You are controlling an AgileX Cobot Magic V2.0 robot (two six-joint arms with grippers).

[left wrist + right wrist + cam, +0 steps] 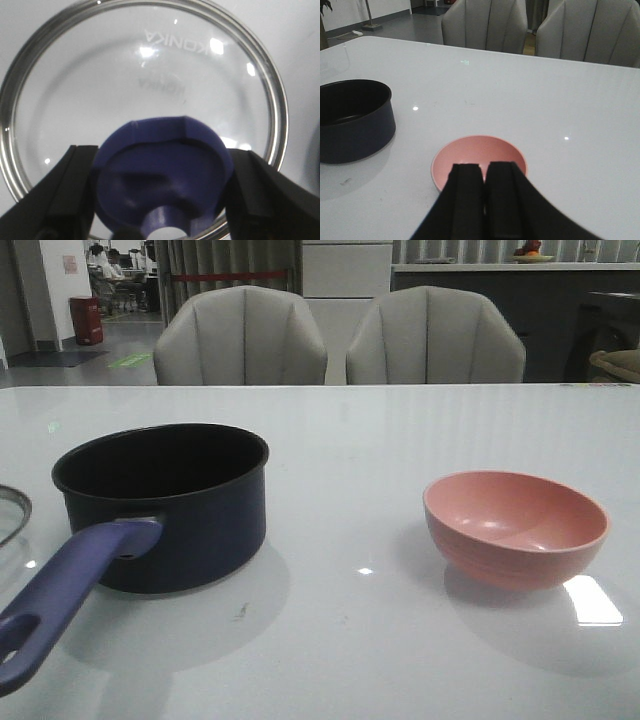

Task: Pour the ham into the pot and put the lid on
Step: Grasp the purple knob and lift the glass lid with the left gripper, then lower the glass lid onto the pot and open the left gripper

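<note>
The pot (165,502) stands near the left edge of the table (340,440), its handle toward the front-left corner. The front view shows only a sliver of the lid (12,515) at the left edge. The left wrist view shows the whole lid, with the left gripper (161,192) closed around its knob (162,172). The right gripper (484,192) is clenched empty in front of the pink bowl (515,528), which looks empty. No ham shows in any view.

"KONKA" brand — reversed, on the glass lid (150,75), fainter reflection beneath
</note>
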